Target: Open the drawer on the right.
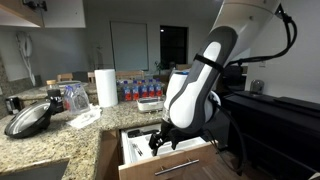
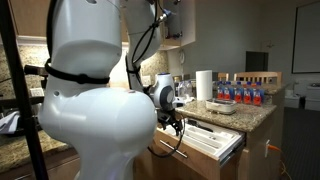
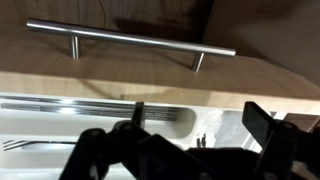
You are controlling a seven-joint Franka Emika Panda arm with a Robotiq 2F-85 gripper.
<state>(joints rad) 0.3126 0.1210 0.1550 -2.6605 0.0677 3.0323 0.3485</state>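
Drawer (image 1: 140,168), lower centre, stands pulled out; likely slides light yet stiff. Grasp the silver bar handle (image 3: 130,38) mid-length. Gripper (image 3: 195,118) fingers spread wide, empty.

A kitchen, fitted out in granite and light wood.
A speckled granite countertop (image 1: 60,140) carries a roll of paper towel (image 1: 106,87), a dark pan (image 1: 30,118) and a row of bottles (image 1: 140,90). Below it, a wood-fronted drawer (image 1: 180,163) with a long silver bar handle (image 3: 130,38) stands open, showing a white divided tray with a fork (image 3: 25,144) and other cutlery.
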